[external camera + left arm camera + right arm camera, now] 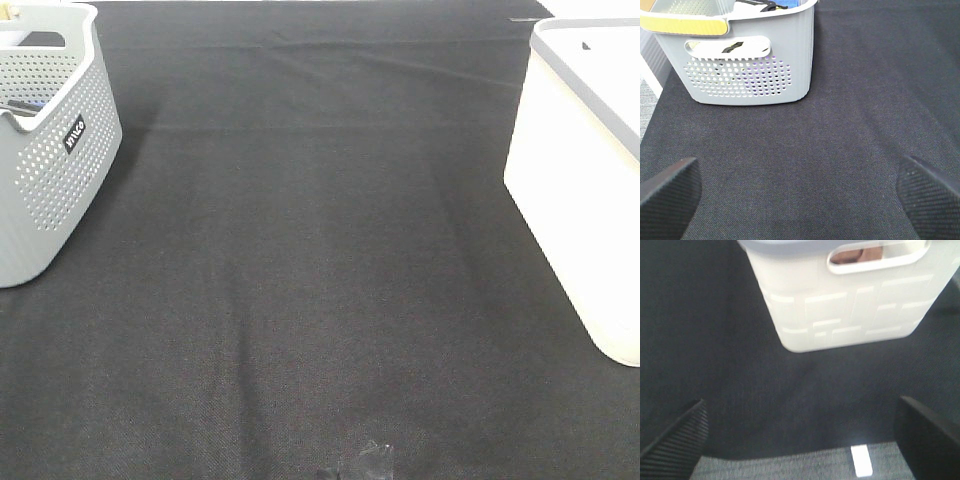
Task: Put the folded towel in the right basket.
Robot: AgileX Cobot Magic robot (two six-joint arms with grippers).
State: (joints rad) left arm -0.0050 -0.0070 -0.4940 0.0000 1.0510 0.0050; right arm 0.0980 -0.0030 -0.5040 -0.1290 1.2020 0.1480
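On the black counter (320, 300) I see no towel; pinkish cloth shows through the right basket's (850, 305) handle slot, possibly it. Both hands, left (800, 192) and right (800, 435), are spread wide, empty. Towel likely soft, light; pinch a folded edge.

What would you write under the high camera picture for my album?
A grey basket at left and a white basket at right on a black cloth.

Perforated basket (45, 150) at far left on cloth (320, 300), right basket (590, 170) far right, well apart
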